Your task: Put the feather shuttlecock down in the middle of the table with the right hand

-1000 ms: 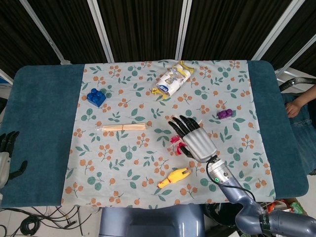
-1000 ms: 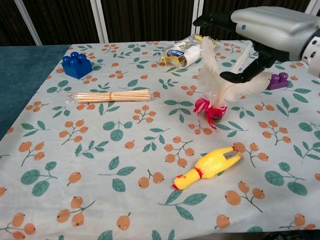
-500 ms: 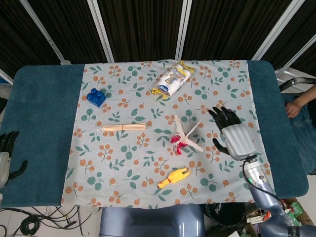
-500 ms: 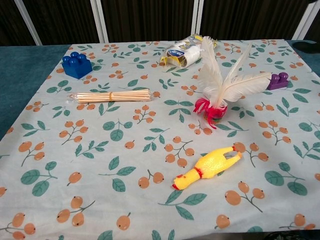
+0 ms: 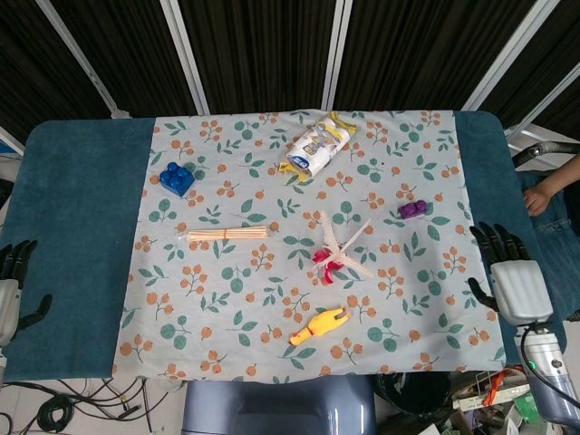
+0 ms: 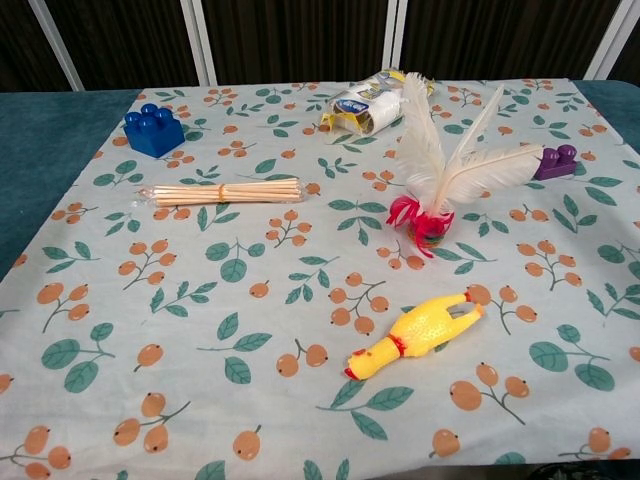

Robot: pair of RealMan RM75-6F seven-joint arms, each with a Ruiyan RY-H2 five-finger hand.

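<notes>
The feather shuttlecock (image 5: 337, 251) stands upright on its red base near the middle of the floral cloth, white feathers (image 6: 440, 160) fanning upward. Nothing touches it. My right hand (image 5: 512, 272) hovers far to the right, over the blue table edge, fingers spread and holding nothing. My left hand (image 5: 11, 285) hovers at the far left edge, fingers apart and empty. Neither hand shows in the chest view.
A yellow rubber chicken (image 5: 318, 325) lies just in front of the shuttlecock. A bundle of wooden sticks (image 5: 227, 234) lies to its left, a blue brick (image 5: 178, 178) further back left, a snack bag (image 5: 315, 148) behind, and a purple brick (image 5: 413, 209) to the right.
My right hand has let go of the shuttlecock and drawn back to the right, off the cloth to the table's edge. The shuttlecock stays standing where it was left.
</notes>
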